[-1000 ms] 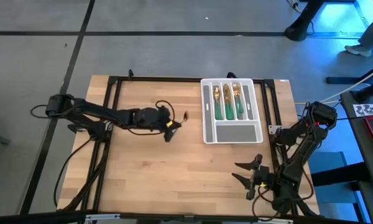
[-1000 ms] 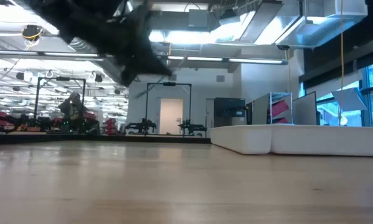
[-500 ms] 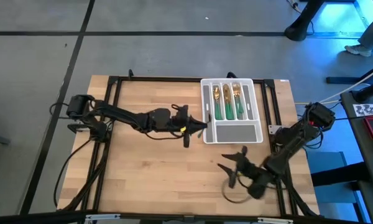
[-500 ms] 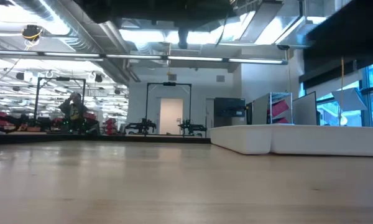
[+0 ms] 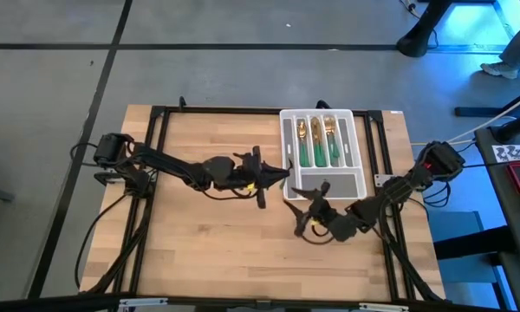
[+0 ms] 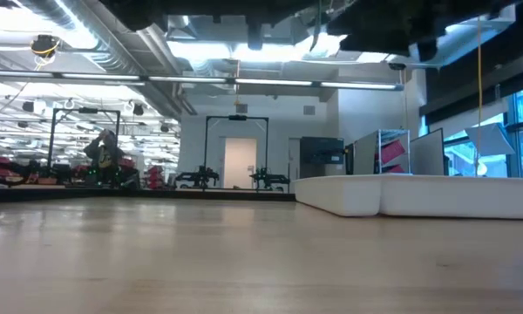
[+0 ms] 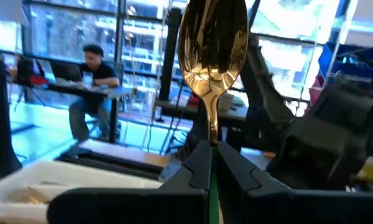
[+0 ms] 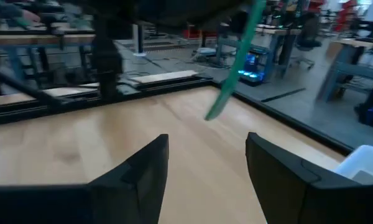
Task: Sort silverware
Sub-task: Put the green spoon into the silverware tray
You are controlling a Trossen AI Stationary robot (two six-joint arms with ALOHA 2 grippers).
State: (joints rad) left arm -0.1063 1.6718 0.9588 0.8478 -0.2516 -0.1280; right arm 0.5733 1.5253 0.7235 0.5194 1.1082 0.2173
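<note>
My left gripper reaches level over the table's middle, just left of the grey-white slotted tray, and is shut on a spoon. The spoon has a shiny gold bowl and a slim green handle. My right gripper is open with nothing between its fingers. It is off the tray's near end, pointing toward the left gripper and the spoon's handle. More silverware lies in the tray's long slots, gold heads toward the far edge. My left gripper pinches the spoon between its two fingers at the neck, where the gold stem meets the green handle. The fingers lie level, across the spoon. The bowl stands above the fingers and the handle's free end slants down below them, clear of the table.
The tray's wide near compartment holds nothing. A black frame runs along the table's edges. Bare wood lies in front of both arms. In the low view the tray sits at right. A person sits at a desk beyond the table.
My left gripper has carried the spoon toward the table's right, up to the tray's left side, rising and tipping from pointing downward to level. My right gripper, still open, has swung from the near right corner toward the middle, ending off the tray's near end.
</note>
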